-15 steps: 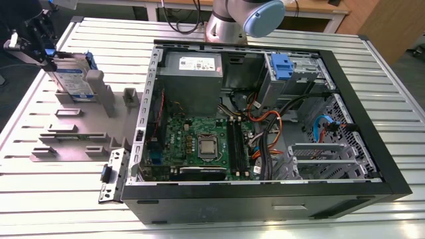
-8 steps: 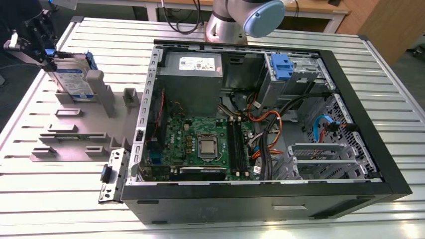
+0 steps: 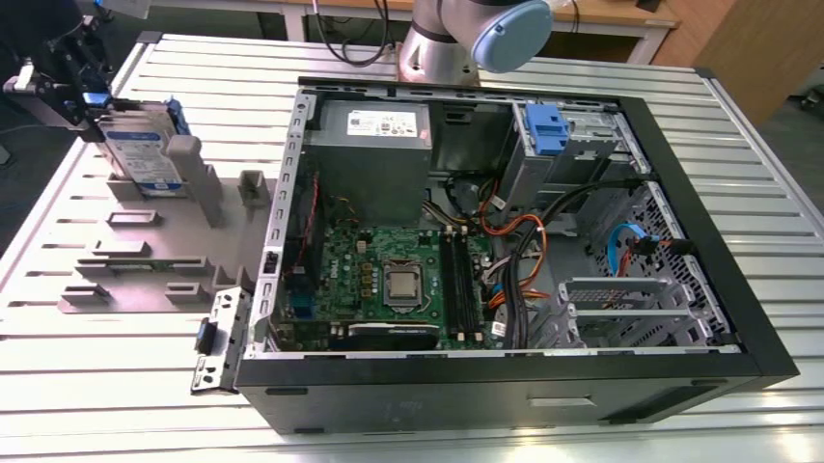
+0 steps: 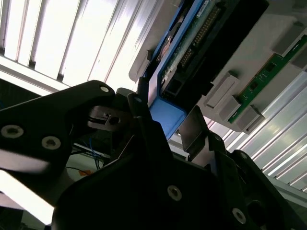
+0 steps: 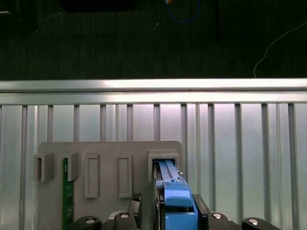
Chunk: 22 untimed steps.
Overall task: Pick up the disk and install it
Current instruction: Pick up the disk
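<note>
We saw the gripper (image 3: 91, 104) held open around the top edge of the disk (image 3: 137, 154), which stood upright in the grey holder (image 3: 142, 262), at the exterior view's left of the computer case (image 3: 489, 391).

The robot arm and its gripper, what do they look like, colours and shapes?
The arm is a silver-grey metal tube with a round pale-blue cap at its joint. The gripper is matte black, built of chunky angular plates and links, dotted with round silver screw heads in the second wrist view.
</note>
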Available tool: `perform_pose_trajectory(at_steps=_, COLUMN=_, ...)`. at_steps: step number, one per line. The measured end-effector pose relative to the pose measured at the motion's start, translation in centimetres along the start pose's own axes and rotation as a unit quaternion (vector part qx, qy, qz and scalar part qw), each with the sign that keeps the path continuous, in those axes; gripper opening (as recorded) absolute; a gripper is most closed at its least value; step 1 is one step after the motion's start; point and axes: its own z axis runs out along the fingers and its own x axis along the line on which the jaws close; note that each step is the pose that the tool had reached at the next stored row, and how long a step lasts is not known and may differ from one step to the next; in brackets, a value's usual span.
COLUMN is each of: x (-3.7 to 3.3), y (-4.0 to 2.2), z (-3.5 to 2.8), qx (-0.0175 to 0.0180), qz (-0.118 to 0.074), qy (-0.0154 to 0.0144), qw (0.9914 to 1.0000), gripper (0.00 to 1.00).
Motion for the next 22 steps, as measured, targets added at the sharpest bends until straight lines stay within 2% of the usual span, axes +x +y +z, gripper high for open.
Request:
perform_pose_trajectory(at_steps=14, x=-0.33, y=0.01, z=0.04, qx=0.0, qz=0.0, qy=0.0, qw=1.0, gripper=0.53)
perform_pose_trajectory(at_steps=16, x=-0.34, y=0.01, z=0.04, qx=0.0, qz=0.0, qy=0.0, qw=1.0, gripper=0.51)
perform_pose_trajectory(at_steps=17, x=-0.34, y=0.01, z=0.04, qx=0.0, qz=0.0, qy=0.0, qw=1.0, gripper=0.44)
perform_pose_trajectory(at_steps=22, x=-0.34, y=0.01, z=0.04, qx=-0.0001, qz=0.0, qy=0.0001, qw=1.0, gripper=0.44)
